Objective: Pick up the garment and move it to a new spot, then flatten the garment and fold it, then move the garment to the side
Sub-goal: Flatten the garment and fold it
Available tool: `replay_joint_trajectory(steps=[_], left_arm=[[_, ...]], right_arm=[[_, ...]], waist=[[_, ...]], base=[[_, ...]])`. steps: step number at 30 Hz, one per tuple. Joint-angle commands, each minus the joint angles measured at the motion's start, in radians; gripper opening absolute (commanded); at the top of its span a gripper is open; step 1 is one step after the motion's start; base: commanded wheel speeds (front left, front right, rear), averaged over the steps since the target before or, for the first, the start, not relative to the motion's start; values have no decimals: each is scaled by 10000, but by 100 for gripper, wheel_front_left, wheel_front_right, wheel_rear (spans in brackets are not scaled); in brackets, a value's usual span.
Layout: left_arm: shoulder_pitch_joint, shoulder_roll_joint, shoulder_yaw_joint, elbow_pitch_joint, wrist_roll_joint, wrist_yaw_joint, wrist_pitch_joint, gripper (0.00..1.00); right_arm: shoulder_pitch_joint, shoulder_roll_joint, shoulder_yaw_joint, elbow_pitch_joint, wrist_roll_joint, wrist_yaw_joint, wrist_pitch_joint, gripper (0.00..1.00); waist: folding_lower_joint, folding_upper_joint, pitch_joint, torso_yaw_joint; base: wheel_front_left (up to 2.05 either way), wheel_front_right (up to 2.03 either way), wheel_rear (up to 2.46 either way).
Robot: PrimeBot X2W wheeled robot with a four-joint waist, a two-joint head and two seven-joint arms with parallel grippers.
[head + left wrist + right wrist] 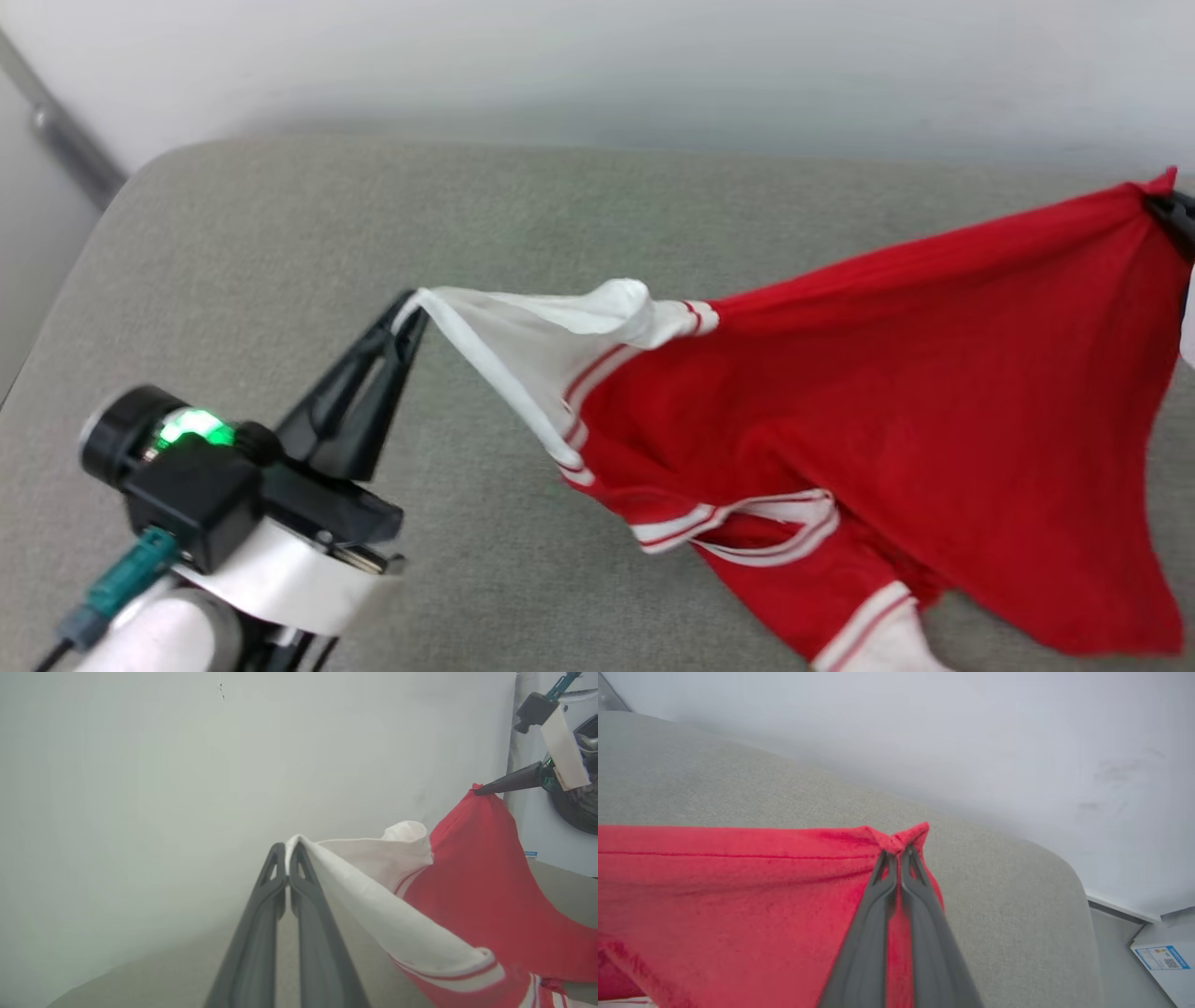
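The garment [896, 373] is a red jersey with white sleeves and striped trim, stretched in the air above the grey cushion between my two grippers. My left gripper [411, 306] is shut on the tip of a white sleeve [373, 877]; in the left wrist view its tips [286, 851] pinch that white cloth. At the head view's right edge my right gripper [1167, 207] is shut on a red corner of the hem, and the right wrist view shows its tips [899, 851] closed on the bunched red fabric [738, 882]. The lower part of the garment sags toward the cushion.
A wide grey cushioned surface [280, 233] lies under everything, with a rounded far edge against a pale wall [597, 65]. A white appliance with a dark round door [579, 807] stands beyond the right arm. A labelled white panel [1164, 961] sits past the cushion's right end.
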Motion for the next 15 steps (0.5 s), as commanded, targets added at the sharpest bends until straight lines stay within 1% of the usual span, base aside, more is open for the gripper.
replay_joint_trajectory(steps=[1, 9, 15], left_arm=[[-129, 57, 86, -69, -43, 47, 15, 0], [-1013, 777, 1217, -712, -277, 194, 387, 0], [-1884, 1243, 2133, -971, -682, 255, 761, 0]], right_arm=[[-131, -60, 5, -102, 44, -7, -74, 0], [-404, 131, -192, -1931, 343, -5, -171, 0], [-518, 343, -475, -3014, 341, -7, -274, 0]], waist=[[-1, 0, -374, -389], [-1, 0, -824, -1235], [-1, 0, -922, -1780]], base=[[0, 0, 0], [0, 0, 0], [0, 0, 0]])
